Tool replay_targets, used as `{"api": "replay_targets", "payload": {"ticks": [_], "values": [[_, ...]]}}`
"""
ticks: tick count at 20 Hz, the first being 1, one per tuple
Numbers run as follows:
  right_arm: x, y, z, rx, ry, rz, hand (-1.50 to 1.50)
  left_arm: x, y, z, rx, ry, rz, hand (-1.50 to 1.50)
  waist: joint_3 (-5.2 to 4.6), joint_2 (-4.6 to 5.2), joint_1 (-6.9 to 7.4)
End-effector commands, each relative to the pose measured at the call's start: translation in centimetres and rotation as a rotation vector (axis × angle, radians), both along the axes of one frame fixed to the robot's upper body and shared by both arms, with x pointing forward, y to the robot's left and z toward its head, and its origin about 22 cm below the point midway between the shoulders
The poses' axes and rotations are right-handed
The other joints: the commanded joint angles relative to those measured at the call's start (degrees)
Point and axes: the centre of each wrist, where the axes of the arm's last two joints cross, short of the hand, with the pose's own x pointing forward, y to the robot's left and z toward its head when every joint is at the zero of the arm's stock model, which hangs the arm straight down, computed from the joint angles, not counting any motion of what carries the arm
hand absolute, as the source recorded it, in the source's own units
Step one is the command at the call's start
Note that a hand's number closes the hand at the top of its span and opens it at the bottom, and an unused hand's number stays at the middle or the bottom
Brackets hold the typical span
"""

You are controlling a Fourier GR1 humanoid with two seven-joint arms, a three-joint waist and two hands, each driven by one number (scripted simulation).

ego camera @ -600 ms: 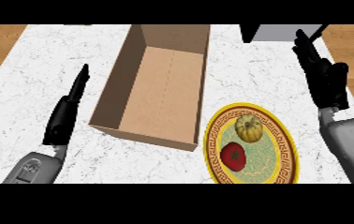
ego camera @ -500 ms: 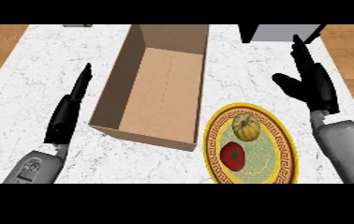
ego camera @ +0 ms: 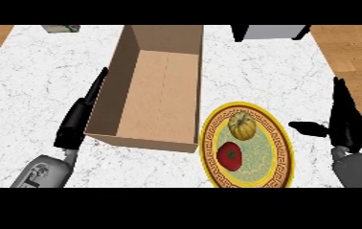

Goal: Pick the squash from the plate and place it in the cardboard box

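Note:
A small yellow squash [ego camera: 242,125] lies on the upper part of a yellow-rimmed plate [ego camera: 278,170], with a red tomato [ego camera: 230,156] just below it. The open cardboard box [ego camera: 120,74] stands left of the plate, nothing inside it. My right hand [ego camera: 343,120] is open at the right edge, fingers pointing up and thumb stretched toward the plate, apart from the squash. My left hand [ego camera: 78,118] is open with straight fingers beside the box's left wall.
A grey block [ego camera: 272,31] sits at the far edge right of the box. A small greenish item [ego camera: 60,28] lies at the far left corner. White marble counter [ego camera: 283,74] spreads between the box and the right hand.
My right hand has dropped lower and drawn back toward the right edge, now level with the plate. The left hand has moved right, closer to the box; the box, squash and tomato have kept their places.

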Motion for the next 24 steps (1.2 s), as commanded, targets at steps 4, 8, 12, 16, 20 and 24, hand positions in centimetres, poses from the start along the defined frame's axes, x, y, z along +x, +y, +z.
{"api": "replay_targets", "payload": {"ticks": [4,8,12,16,20,24], "values": [[-4.7,-3.8,-4.6,-0.428,0.235,-0.079,-1.5,-0.2,-1.7,-0.2,-0.033,0.075,-0.086,0.0,-0.32,0.28,1.76],[-3.5,-2.7,-4.0,-0.509,0.293,-0.117,-1.5,0.0,-2.2,0.2,-0.038,0.077,-0.115,0.0,-0.39,-0.53,3.79],[-2.4,0.4,-4.4,-0.513,0.412,-0.178,-1.5,-0.1,-3.0,0.2,-0.046,0.097,-0.152,0.0,-0.16,-0.54,5.42],[-0.7,6.0,-4.2,-0.452,0.516,-0.231,-1.5,0.5,-3.8,1.0,-0.041,0.087,-0.185,0.0,0.22,-0.59,6.09],[1.2,11.8,-2.9,-0.464,0.575,-0.299,-1.5,0.4,-4.3,0.4,-0.05,0.121,-0.187,0.0,0.47,-0.72,6.41],[2.6,17.4,-1.4,-0.484,0.608,-0.35,-1.5,0.8,-3.9,1.1,-0.054,0.112,-0.19,0.0,0.82,-0.96,6.04]]}}
